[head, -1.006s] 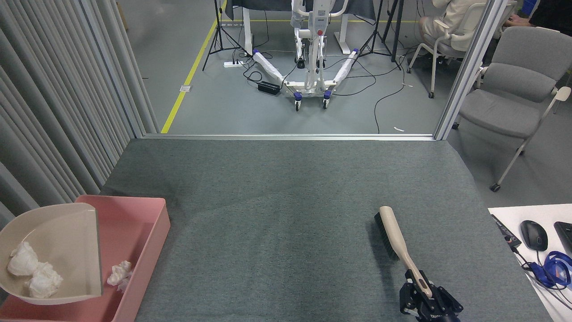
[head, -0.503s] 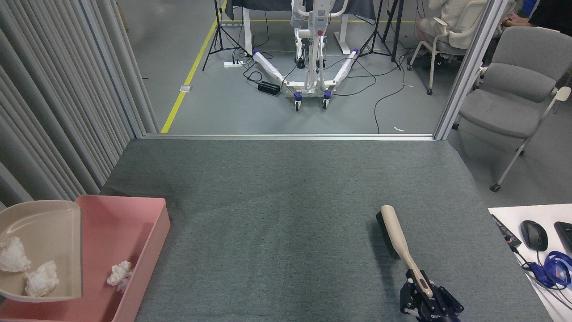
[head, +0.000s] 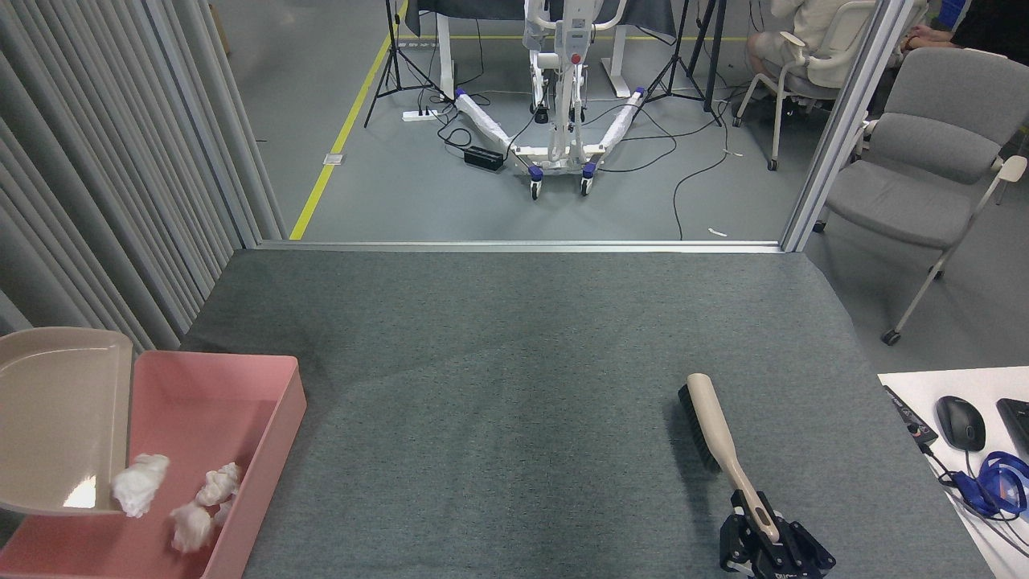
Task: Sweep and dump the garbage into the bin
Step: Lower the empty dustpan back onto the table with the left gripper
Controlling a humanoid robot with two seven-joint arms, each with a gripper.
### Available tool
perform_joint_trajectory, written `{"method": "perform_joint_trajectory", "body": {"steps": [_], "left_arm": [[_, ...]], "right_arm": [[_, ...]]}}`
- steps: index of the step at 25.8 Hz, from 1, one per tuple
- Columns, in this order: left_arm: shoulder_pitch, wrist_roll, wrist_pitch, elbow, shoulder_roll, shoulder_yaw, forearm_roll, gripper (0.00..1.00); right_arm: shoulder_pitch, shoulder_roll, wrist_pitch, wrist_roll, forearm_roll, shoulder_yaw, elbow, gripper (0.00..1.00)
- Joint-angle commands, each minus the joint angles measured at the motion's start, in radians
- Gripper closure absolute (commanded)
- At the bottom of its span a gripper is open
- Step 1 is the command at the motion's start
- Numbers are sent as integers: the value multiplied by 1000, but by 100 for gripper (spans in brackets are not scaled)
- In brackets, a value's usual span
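Note:
The pink bin (head: 277, 418) sits at the bottom left of the grey carpeted table. Over its left side a beige dustpan (head: 60, 418) is tilted with its open edge toward the bin. One white garbage wad (head: 138, 482) is at the pan's lip, and two more wads (head: 219, 484) (head: 191, 527) are in the bin. My left gripper is out of view beyond the left edge. At the bottom right my right gripper (head: 768, 543) is shut on the beige handle of a black-bristled brush (head: 711, 426), which points up and to the left.
Grey slatted panels (head: 104, 201) stand along the left. A white desk corner (head: 965, 450) at bottom right carries a mouse, cables and a blue item. Beyond the table's far edge lie floor cables, a wheeled white stand (head: 559, 121) and a grey chair (head: 924, 161).
The dustpan has shifted left and tipped further. The two wads inside it slid off, one now at the lip and one in the bin. The brush and right gripper barely moved.

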Motion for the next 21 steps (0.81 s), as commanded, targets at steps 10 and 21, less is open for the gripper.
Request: {"method": "perform_joint_trajectory", "body": {"steps": [10, 21], "left_arm": [[-6, -34, 68, -151, -26, -28, 406, 100], [-139, 3, 210, -445, -300, -333, 467, 100]], "right_arm": [[2, 2, 16, -5, -2, -3, -28, 26], [60, 9, 13, -43, -2, -47, -147, 25]]}}
